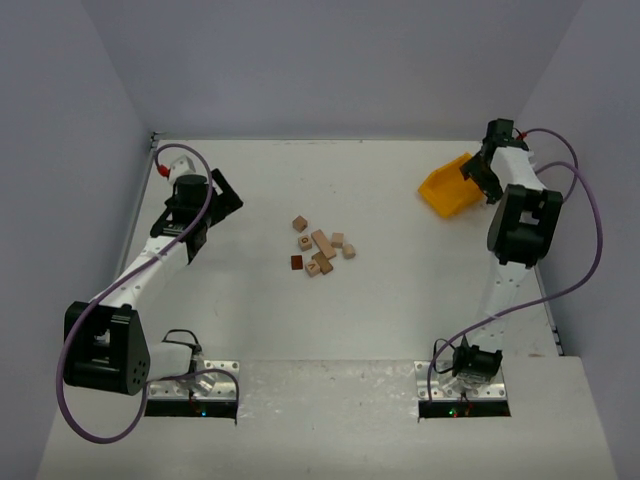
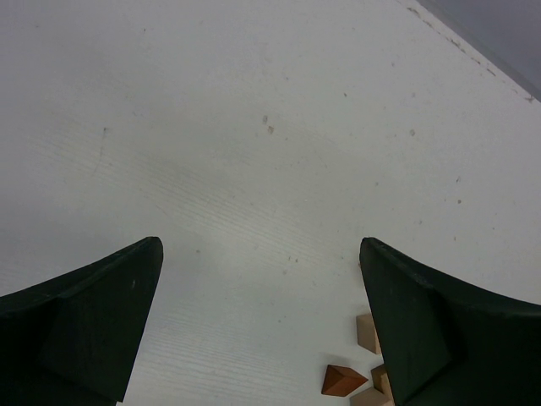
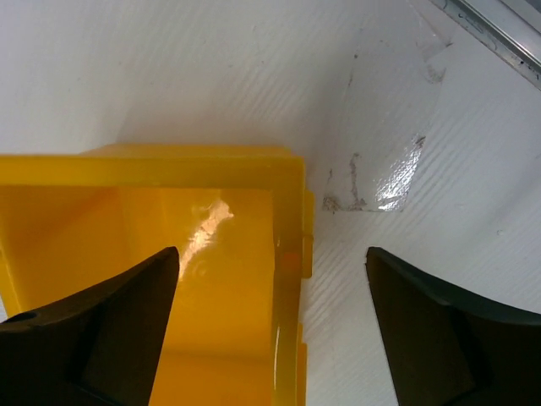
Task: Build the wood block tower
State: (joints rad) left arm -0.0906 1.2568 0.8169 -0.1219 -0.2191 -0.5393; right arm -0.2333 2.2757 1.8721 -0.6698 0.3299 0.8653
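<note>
Yellow bin point(image 1: 442, 190) under outstretched right pincer point(image 3: 272, 262), jaws apart

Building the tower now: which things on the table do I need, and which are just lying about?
For the job:
- pale wooden blocks, clustered mid-table
- dark reddish-brown block, at the cluster's near-left edge

Lying about:
- yellow bin, far right

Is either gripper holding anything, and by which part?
Nothing is held. The left gripper stands open over the table; the right gripper stands open astride the yellow bin's wall, not clamped on it.
</note>
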